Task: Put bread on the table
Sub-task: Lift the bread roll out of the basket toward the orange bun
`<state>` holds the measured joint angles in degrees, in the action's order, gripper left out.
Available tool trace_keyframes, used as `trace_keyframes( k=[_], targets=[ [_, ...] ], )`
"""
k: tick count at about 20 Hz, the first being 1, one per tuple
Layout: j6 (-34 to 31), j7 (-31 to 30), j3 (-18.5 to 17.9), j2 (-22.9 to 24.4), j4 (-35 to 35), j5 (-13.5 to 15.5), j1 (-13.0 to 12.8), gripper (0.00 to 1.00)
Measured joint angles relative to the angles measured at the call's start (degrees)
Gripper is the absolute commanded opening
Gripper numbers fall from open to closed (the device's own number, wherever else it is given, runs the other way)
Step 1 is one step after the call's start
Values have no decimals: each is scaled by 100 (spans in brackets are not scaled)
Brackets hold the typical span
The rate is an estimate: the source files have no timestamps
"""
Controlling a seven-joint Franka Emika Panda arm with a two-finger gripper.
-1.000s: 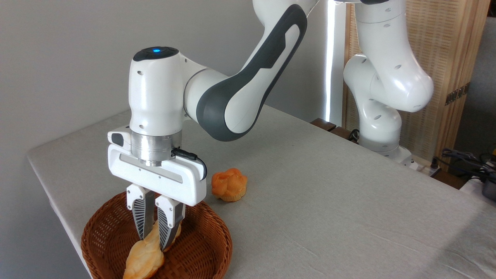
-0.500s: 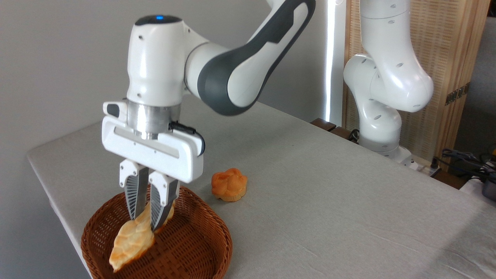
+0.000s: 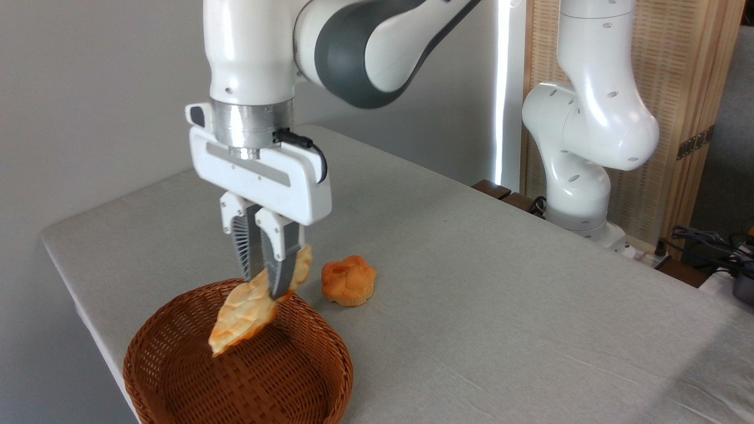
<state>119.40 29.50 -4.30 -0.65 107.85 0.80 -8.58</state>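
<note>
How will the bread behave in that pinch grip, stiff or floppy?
Probably stiff: the bread juts out both sides of the gripper without sagging. Likely light. It hangs tilted, held off-centre, so it may pivot above the basket.

text: none legible | labels: none | numbers: none

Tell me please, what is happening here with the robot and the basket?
The robot arm holds the bread, a long flat pastry, between the fingers of its gripper. The pastry hangs tilted in the air above the wicker basket, with its lower end pointing down toward the basket. It is not yet on the table. A small orange bun lies on the cloth beside the basket.
</note>
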Motion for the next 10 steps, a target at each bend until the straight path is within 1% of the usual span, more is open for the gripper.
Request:
trace_keyframes(
  k=[2,3,5,10],
  targets=[
    [-405,282,-14,120,4,0,7,38],
    [-573,398,-17,174,7,0,7,40],
    [-847,535,-19,285,26,0,7,41],
    [-1298,927,-61,772,384,0,10,41]
  ],
)
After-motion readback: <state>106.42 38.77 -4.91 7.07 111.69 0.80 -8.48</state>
